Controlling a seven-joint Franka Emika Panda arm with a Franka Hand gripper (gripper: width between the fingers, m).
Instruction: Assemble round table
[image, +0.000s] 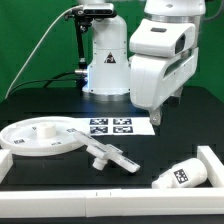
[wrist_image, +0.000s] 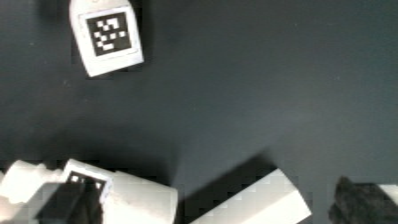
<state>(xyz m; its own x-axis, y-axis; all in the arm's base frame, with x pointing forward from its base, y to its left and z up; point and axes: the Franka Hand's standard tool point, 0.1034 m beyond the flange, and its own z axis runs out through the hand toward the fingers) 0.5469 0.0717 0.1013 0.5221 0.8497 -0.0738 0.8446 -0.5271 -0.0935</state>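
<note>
Three white table parts lie on a black bench (image: 150, 150) before a green curtain (image: 20, 30): the rimmed round disc (image: 45, 135) at the exterior view's left, the base piece (image: 108, 155) mid-bench, the cylinder leg (image: 182, 176) at the right. The gripper (image: 157, 120) hangs spread and empty near the marker board (image: 110, 126).

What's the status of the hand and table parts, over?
Hand open, empty, hovering. Disc, base piece, leg lying unjoined. Nothing blocks the hand.
</note>
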